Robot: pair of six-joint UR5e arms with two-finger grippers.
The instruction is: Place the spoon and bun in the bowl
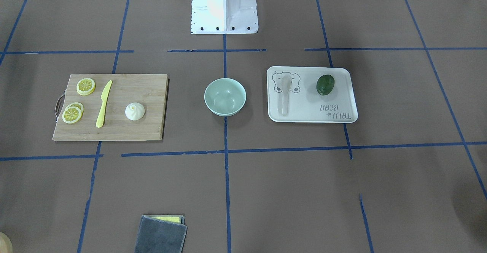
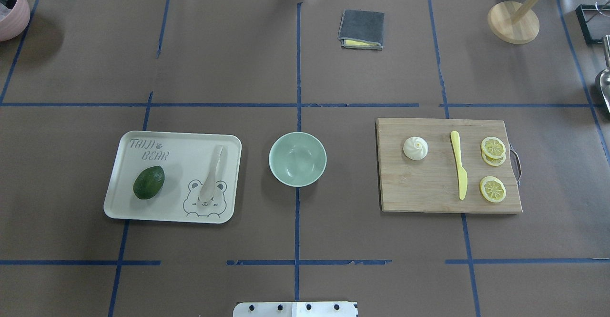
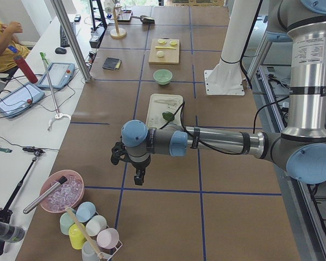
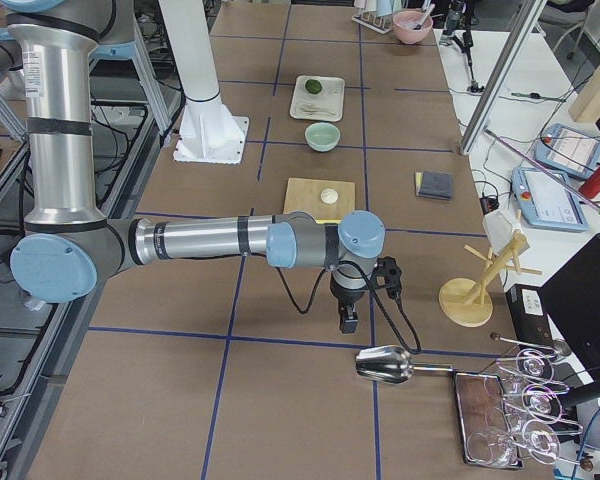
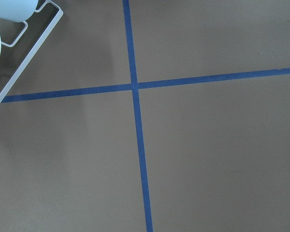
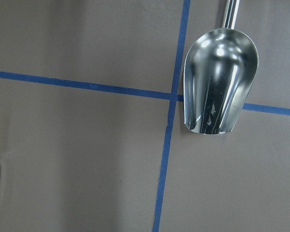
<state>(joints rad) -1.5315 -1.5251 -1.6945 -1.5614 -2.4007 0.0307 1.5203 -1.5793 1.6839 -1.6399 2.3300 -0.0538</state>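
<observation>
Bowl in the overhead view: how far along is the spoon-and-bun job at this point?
Done: nothing; the bowl is empty. In hand: neither item is held; the left gripper and right gripper hang near the table's opposite ends, far from both. Left: the spoon lies on the tray, the bun sits on the cutting board; both must go in.

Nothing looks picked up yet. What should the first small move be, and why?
Probably swing the left gripper inward to hover over the spoon on the tray. The bowl is empty, the bun sits on the cutting board, and the spoon lies on that arm's side, far from the gripper.
</observation>
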